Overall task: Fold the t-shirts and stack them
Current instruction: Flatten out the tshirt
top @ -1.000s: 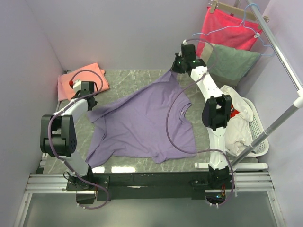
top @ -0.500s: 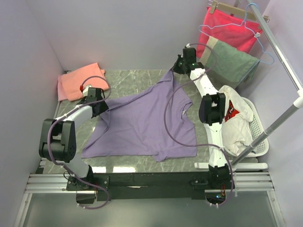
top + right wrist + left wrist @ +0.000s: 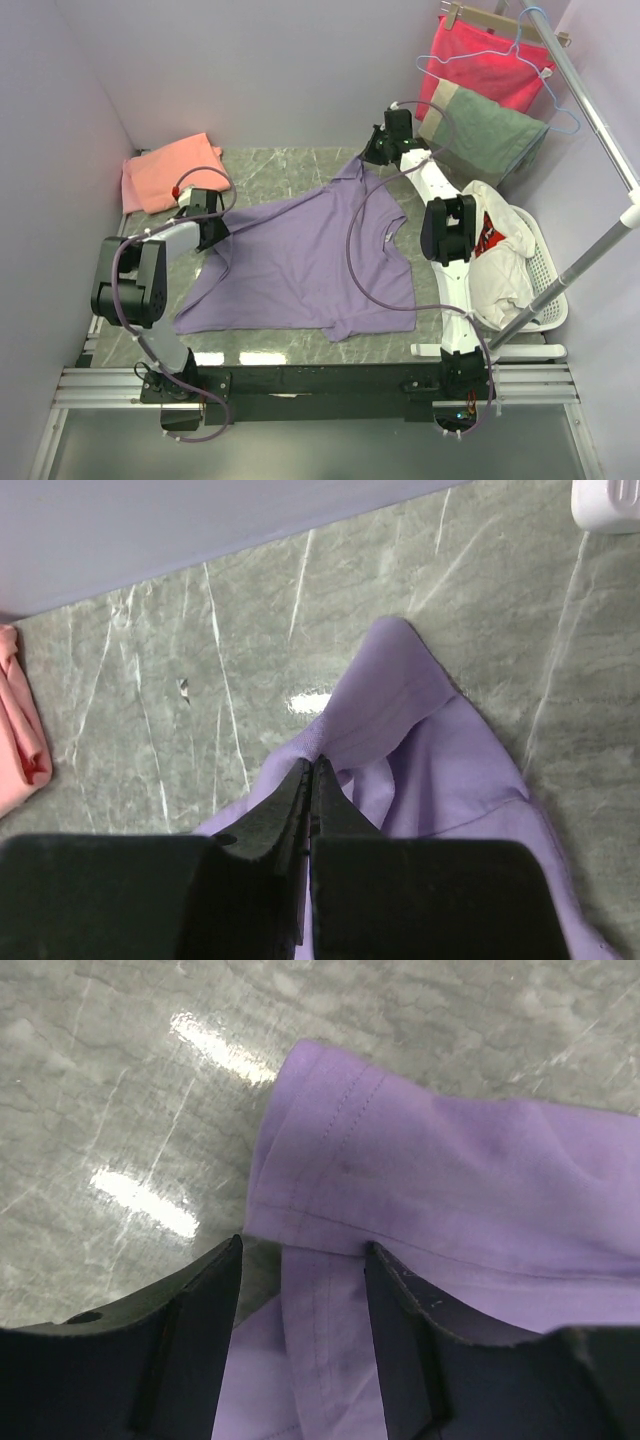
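Now, purple t-shirt (image 3: 300, 260): one bottom hem corner inside the spread left hand (image 3: 302, 1250), far corner inside the pinching right hand (image 3: 310, 765).

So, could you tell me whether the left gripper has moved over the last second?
Yes: the left gripper has slid rightward, away from the table's left edge and the salmon-pink t-shirt, over the lavender t-shirt.

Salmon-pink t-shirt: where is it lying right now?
In the top view the salmon-pink t-shirt lies folded flat at the far left corner of the table, just beyond the left gripper and apart from the spread lavender t-shirt.
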Controlling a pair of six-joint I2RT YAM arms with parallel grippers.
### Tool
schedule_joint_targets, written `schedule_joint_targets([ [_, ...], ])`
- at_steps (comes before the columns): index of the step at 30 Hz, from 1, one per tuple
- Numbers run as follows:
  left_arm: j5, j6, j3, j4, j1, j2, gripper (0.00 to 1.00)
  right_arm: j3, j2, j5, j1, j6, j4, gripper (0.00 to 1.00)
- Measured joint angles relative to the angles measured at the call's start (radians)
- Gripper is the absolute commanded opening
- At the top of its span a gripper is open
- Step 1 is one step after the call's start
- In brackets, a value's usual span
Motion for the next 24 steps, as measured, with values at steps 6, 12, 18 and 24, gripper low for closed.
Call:
schedule_joint_targets([
  [6,0.001,-0.027,0.002,0.04,0.006,0.029,0.36,-0.029,-0.009,-0.011,0.0,-0.005,0.009,0.0],
  [12,0.004,-0.05,0.033,0.067,0.024,0.064,0.18,-0.075,-0.028,-0.013,0.0,-0.016,0.015,0.0],
  [18,0.0,-0.047,0.038,0.053,0.033,0.061,0.01,-0.088,-0.043,-0.013,0.0,-0.032,0.015,0.0],
  [24,-0.011,-0.029,0.119,-0.014,0.039,0.056,0.01,-0.096,-0.056,-0.01,0.0,-0.043,0.016,0.0],
])
